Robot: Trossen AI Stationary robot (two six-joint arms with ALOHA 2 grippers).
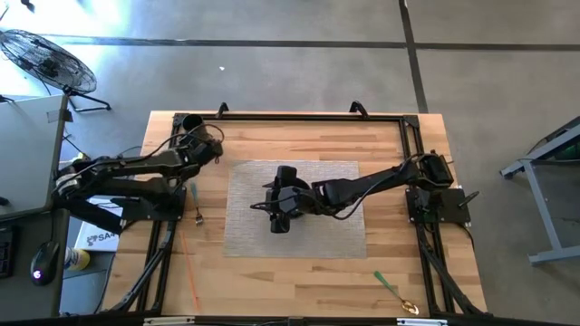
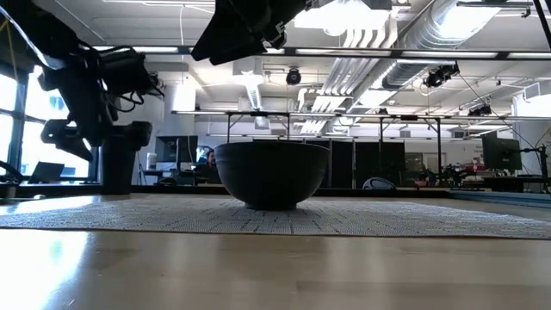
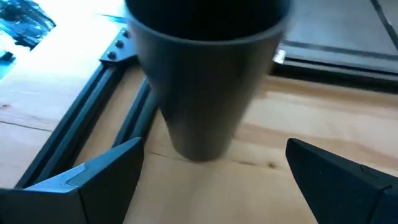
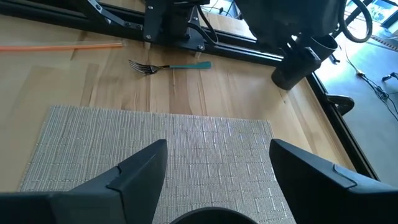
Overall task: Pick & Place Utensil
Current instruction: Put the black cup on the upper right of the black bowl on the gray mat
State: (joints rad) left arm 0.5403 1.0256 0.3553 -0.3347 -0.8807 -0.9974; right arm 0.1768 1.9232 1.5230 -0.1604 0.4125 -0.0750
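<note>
A fork (image 4: 168,66) with a teal handle lies flat on the wood left of the woven mat (image 1: 294,240), seen also in the high view as the fork (image 1: 196,206). A green-handled spoon (image 1: 396,293) lies near the table's near right corner. A dark bowl (image 2: 271,172) stands on the mat. My right gripper (image 4: 217,180) hovers open above the bowl, whose rim (image 4: 205,218) shows below the fingers. A dark cup (image 3: 205,74) stands upright at the far left corner. My left gripper (image 3: 211,180) is open just before it, fingers apart on either side, touching nothing.
An orange stick (image 4: 62,45) lies on the wood on the near side of the fork. A black metal frame (image 1: 308,116) runs along the table's far and side edges. Both arm bases stand at the table's sides. Bare wood lies along the near edge.
</note>
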